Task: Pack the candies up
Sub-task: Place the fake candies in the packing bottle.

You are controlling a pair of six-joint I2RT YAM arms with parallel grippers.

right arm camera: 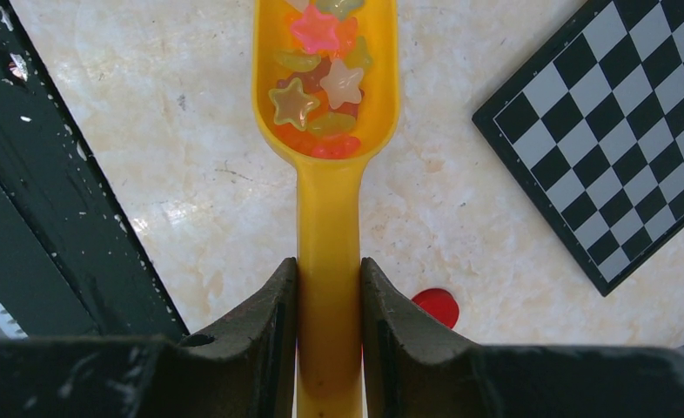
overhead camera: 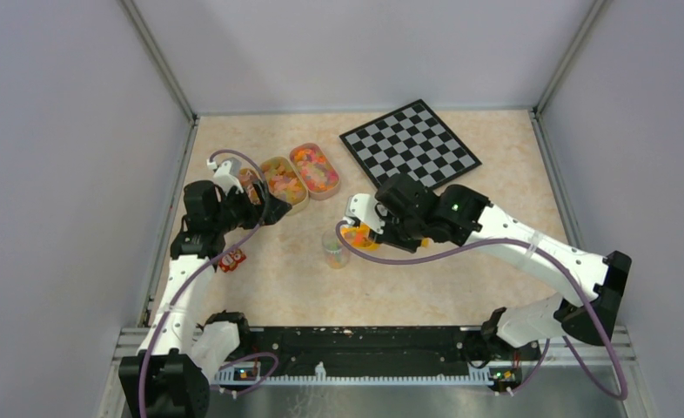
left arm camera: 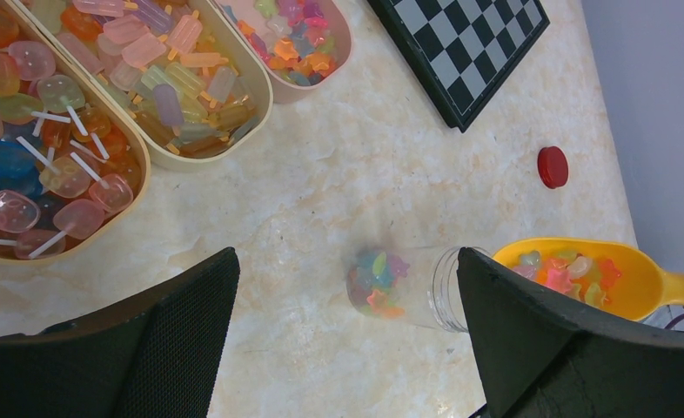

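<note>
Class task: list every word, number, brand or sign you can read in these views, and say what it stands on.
None can be read.
Red-and-white item at left in the top view: possibly printed, too small to read.
Chessboard, scoop, jar, red lid: no writing shows.

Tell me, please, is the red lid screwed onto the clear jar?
No, the red lid lies on the table, apart from the open jar.
</note>
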